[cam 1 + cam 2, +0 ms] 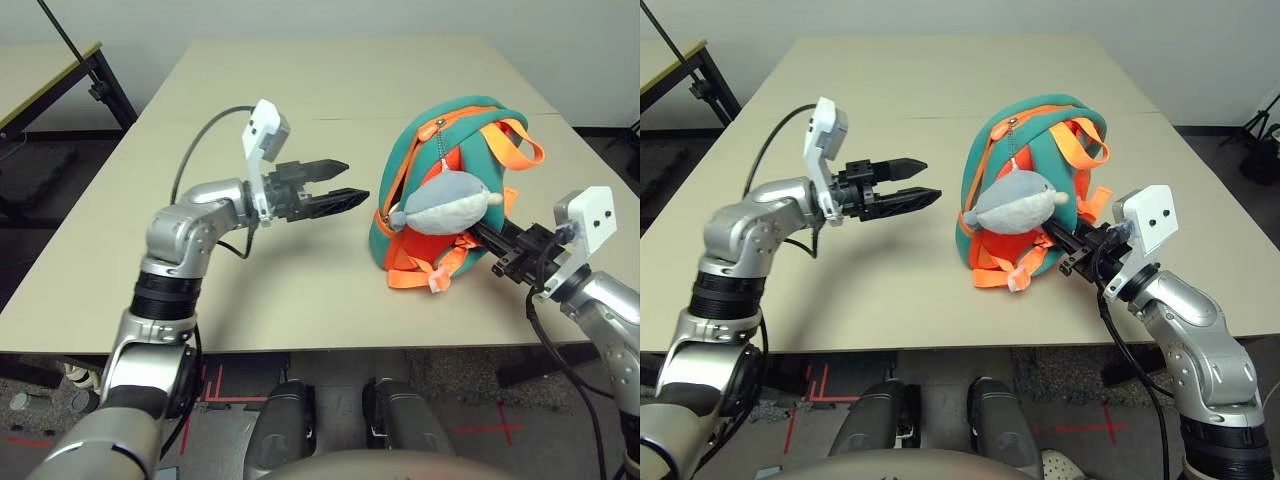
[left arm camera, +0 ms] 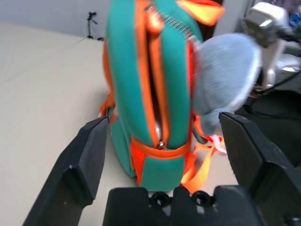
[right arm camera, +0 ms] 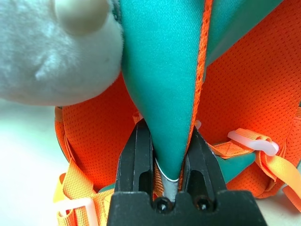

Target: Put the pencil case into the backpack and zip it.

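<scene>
Fingers [image 2: 87,160] of left arm spread wide, pointing toward backpack [image 2: 171,94].

Left arm: silver, bent at the elbow, forearm reaching inward above the table.
Left wrist: white bracket [image 1: 264,130] upright on top, black cable looping behind.
Left gripper [image 1: 338,187]: black, two fingers, spread open, pointing toward the robot's right, empty.
Right arm: silver with a black band, angled inward from the robot's right.
Right gripper [image 3: 170,155]: black, two fingers, closed on teal fabric [image 3: 162,94].
</scene>
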Robot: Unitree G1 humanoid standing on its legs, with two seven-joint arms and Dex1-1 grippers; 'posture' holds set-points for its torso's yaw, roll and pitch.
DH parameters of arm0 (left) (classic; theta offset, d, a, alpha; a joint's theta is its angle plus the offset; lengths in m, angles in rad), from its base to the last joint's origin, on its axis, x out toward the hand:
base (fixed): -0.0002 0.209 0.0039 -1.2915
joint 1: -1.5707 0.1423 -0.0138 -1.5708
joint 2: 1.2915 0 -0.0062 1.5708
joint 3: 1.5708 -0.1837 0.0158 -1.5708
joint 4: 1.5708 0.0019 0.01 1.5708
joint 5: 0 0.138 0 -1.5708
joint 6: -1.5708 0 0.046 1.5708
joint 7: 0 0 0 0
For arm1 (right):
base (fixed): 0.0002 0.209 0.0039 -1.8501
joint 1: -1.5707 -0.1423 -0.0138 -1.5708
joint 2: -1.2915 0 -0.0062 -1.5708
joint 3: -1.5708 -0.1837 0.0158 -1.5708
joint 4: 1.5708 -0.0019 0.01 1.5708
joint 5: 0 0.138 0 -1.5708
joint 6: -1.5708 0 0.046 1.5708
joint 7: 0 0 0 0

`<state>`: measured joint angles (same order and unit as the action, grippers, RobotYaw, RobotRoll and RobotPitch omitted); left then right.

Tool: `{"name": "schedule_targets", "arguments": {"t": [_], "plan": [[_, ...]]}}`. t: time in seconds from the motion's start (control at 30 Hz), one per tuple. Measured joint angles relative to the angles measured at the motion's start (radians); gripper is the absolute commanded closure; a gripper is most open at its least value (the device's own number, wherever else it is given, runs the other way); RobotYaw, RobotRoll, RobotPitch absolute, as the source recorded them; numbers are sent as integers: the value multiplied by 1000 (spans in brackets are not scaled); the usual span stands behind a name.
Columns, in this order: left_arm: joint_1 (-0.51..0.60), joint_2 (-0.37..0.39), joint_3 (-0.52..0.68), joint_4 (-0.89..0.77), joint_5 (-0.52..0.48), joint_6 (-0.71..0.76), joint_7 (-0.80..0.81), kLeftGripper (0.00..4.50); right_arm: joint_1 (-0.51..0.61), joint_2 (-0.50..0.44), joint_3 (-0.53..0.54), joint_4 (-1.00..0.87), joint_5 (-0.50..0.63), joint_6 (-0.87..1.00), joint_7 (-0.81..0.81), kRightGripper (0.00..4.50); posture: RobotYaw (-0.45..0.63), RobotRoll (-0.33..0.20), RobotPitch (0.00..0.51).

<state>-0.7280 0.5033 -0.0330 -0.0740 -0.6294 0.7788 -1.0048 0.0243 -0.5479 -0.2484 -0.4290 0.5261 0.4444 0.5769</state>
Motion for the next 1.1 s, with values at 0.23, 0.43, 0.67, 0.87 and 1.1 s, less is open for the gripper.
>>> {"name": "schedule_targets", "arguments": {"t": [0.23, 0.43, 0.67, 0.87, 1.1], "plan": [[-49, 52, -1, -31, -18, 27, -54, 0, 2, -5, 0, 0, -1, 0, 5, 4045, 18, 0, 85], [-77, -7, -45, -35, -16, 3, -57, 0, 2, -5, 1, 0, -1, 0, 3, 4045, 12, 0, 83], [-85, -83, -113, -34, 9, -44, -54, 0, 1, -1, 0, -2, 1, 0, -5, 4045, -2, 0, 81], [-85, -115, -175, -31, 60, -98, -54, 0, 6, -1, 0, -4, 1, 0, -7, 4045, -6, 0, 82], [-84, -167, -261, 18, 182, -224, -44, 0, 5, 5, 0, -4, 1, 0, -13, 4045, -8, 0, 75]]}}
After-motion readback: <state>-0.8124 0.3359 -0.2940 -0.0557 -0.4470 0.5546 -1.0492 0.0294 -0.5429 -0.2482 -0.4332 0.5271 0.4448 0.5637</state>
